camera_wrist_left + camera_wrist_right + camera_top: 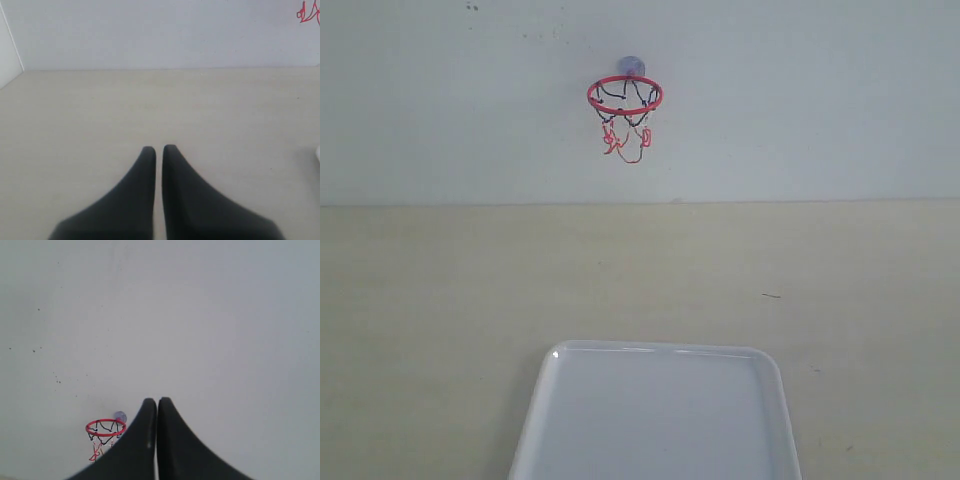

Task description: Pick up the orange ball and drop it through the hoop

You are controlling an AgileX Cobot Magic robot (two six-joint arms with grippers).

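Observation:
The hoop (625,95) hangs on the white back wall by a clear suction cup, red ring level, black-and-red net dangling. It also shows in the right wrist view as the hoop (105,428), partly behind one finger, and a scrap of its net (309,12) shows in the left wrist view. The orange ball is not in any view. My left gripper (159,148) is shut with nothing between its fingers, low over the table. My right gripper (157,401) is shut and empty, facing the wall. Neither gripper shows in the exterior view.
A white rectangular tray (760,365) lies at the near middle of the pale table (440,290), nothing visible in it. The white wall (820,100) stands along the table's far edge. A side panel (7,55) shows in the left wrist view.

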